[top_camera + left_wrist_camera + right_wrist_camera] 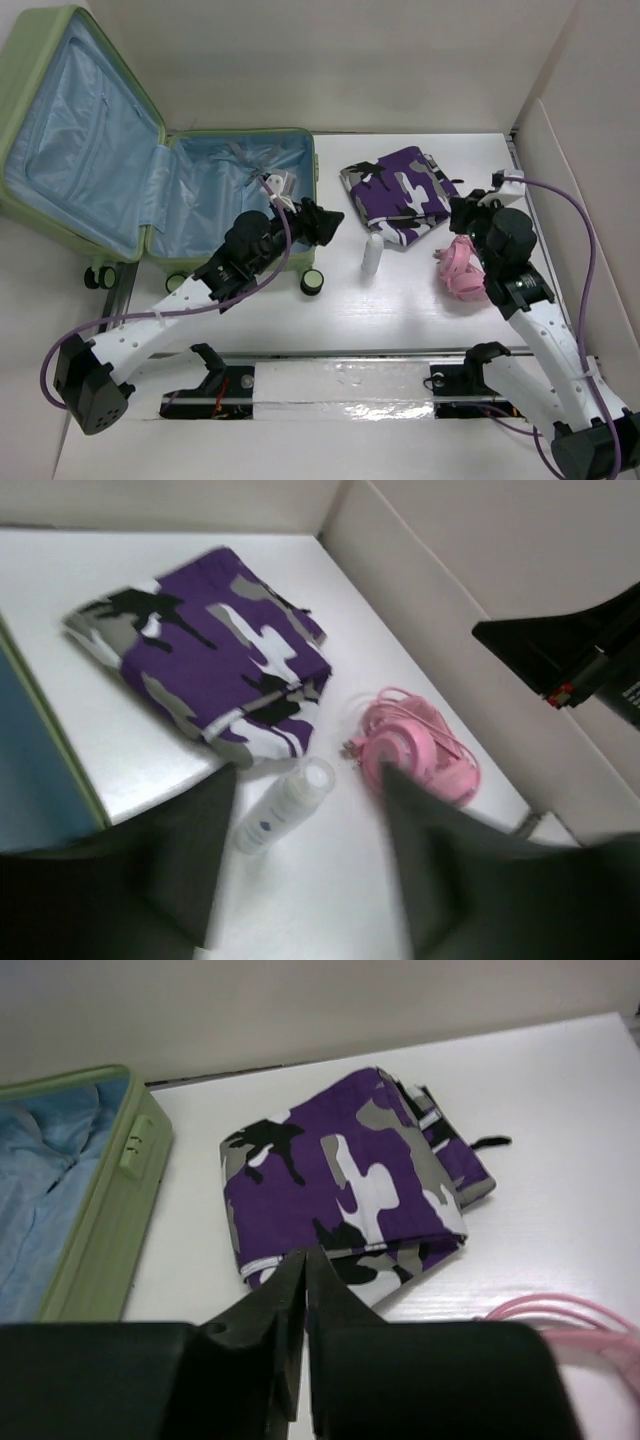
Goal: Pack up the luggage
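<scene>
The light-green luggage (60,90) lies open at the left, blue lining up. A folded purple camouflage cloth (400,195) lies right of it and also shows in the right wrist view (340,1180). A small white bottle (373,255) and a pink corded gadget (460,265) lie in front of the cloth. My left gripper (325,222) is open and empty, above the case's right edge, left of the bottle (283,806). My right gripper (305,1258) is shut and empty, just short of the cloth's near edge.
The luggage's black-and-green wheels (313,281) stick out at its near edge. White walls enclose the table at the back and right (580,180). A metal rail (350,380) runs along the near edge by the arm bases.
</scene>
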Tool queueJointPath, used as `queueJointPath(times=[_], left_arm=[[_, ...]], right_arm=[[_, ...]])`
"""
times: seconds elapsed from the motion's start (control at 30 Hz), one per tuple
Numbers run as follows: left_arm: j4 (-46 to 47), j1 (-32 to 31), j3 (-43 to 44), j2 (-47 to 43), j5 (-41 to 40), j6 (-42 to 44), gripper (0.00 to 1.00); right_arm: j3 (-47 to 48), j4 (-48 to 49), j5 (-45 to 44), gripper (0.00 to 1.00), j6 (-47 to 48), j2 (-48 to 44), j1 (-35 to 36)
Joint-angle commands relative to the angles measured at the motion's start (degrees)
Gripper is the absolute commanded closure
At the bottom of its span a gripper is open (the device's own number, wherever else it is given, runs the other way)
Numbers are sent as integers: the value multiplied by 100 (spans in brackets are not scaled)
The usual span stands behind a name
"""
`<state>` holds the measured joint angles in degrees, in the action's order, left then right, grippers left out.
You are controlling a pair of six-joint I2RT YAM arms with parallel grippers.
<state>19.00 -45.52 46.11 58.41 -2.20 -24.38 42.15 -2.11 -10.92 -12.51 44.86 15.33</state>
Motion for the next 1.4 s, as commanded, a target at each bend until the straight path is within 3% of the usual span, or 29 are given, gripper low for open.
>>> queueJointPath(times=[0.0,0.1,0.17,0.2,0.23,0.27,0.33,0.4,0.47,0.63,0.73,1.07,1.37], left_arm=[[206,8,110,126,735,4,63],[368,-166,134,372,809,-155,91],[52,-570,398,635,345,142,100],[-263,-807,617,697,-493,283,100],[-379,-1245,688,794,-893,398,98],[-450,-1388,724,838,-1201,538,92],[-695,-1451,803,987,-1634,549,57],[-1011,-1451,830,1075,-1714,487,38],[-1100,-1556,682,1181,-1801,461,29],[-1250,-1557,636,1681,-1801,425,20],[-768,-1557,540,1997,-1776,644,17],[-504,-1364,1541,3684,-1670,926,22],[-46,-1311,1752,4116,-1688,1111,38]], right_arm=[[-31,325,46,100,-58,-197,-30],[-93,387,90,100,-76,-259,-30],[-102,387,28,94,-85,-259,-30],[-93,387,28,86,-93,-241,-30],[-102,387,72,78,-102,-250,-30],[-111,413,116,55,-85,-250,-30],[-119,422,186,29,-41,-259,-30],[-119,404,186,21,-58,-250,-30],[-146,474,274,17,-58,-250,-30],[-172,553,493,16,-32,-163,-30],[-128,554,705,15,47,-74,-30],[-137,606,916,14,109,-13,-30],[-84,519,1048,15,170,40,-30]])
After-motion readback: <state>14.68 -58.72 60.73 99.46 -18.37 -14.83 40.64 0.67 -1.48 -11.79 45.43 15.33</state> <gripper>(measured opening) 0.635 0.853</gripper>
